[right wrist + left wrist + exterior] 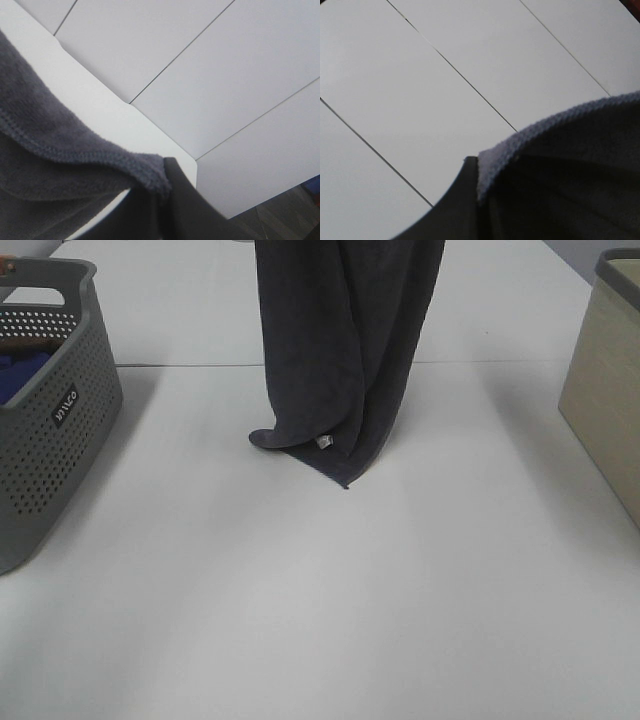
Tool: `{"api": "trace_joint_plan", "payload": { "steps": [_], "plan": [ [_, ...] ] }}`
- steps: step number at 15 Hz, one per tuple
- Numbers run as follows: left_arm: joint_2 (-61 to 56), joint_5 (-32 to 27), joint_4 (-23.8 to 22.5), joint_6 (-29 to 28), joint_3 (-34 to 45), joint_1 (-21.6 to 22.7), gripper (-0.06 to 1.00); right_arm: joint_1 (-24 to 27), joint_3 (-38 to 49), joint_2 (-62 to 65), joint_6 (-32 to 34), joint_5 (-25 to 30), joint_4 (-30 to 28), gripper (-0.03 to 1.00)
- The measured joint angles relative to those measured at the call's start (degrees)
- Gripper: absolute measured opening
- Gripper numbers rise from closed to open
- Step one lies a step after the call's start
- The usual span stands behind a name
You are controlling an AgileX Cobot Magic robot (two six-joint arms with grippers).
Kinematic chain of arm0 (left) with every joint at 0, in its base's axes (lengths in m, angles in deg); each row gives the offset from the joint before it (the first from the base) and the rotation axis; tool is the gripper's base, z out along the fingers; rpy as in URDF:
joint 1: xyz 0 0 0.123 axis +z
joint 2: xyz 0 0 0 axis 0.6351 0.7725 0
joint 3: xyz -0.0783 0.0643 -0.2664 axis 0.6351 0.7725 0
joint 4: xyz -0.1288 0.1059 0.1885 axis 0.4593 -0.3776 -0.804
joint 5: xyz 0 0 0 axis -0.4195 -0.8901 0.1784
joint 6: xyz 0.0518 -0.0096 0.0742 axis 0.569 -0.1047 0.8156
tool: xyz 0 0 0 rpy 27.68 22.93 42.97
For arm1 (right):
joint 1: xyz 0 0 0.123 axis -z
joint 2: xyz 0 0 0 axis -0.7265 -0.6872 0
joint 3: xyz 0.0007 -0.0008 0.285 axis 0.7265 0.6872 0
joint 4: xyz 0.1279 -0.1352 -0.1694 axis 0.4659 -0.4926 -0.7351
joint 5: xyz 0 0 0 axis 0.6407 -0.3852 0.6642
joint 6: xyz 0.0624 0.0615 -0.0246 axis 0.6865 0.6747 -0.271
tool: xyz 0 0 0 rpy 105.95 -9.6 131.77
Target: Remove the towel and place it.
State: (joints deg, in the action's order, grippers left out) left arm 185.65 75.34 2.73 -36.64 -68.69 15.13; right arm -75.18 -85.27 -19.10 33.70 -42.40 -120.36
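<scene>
Clenching both sets of fingers on the top hem, I am holding the towel point(340, 350) up off the table point(300, 640). My left gripper point(475, 175) is pinching the stitched edge, and my right gripper point(162, 180) is doing the same further along it, each closed tight on cloth. The towel is hanging in long bunched folds to the right of the basket point(60, 410) and well apart from it. Its lowest corner and a small white tag point(323, 442) are hanging above the table.

I am judging the removal as done, since the whole towel is hanging outside the basket. The placing is what is waiting: lowering the cloth, laying it down, then releasing both grips. The bunched folds are looking like the main nuisance, as they may pile up rather than spread.

Nothing is standing on the table between the basket and the towel. Inside the basket a blue fabric point(20, 375) is showing, and it is not mine to move. Farthest from the basket, beyond the towel, a beige bin point(605, 380) is standing near the table's edge, well apart from the hanging cloth.
</scene>
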Motion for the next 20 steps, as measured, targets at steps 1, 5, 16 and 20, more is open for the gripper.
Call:
{"api": "trace_joint_plan", "payload": {
  "steps": [1,5,16,20],
  "plan": [
    [1.2,4.2,0.0,0.0,0.0,0.9,0.00,1.2,-0.2,-1.0,1.4,-1.9,-0.2,0.01],
    [7.0,26.2,0.1,0.0,0.0,5.1,0.00,5.6,-0.2,-4.4,12.1,-18.6,-0.9,0.01],
    [8.8,28.9,1.5,-0.1,-4.7,6.9,0.00,9.5,-1.1,-5.6,16.6,-31.1,0.1,0.01],
    [14.9,28.0,1.5,1.3,-9.0,8.7,0.00,9.5,-2.6,-9.2,17.8,-34.7,0.1,0.01]
  ]
}}
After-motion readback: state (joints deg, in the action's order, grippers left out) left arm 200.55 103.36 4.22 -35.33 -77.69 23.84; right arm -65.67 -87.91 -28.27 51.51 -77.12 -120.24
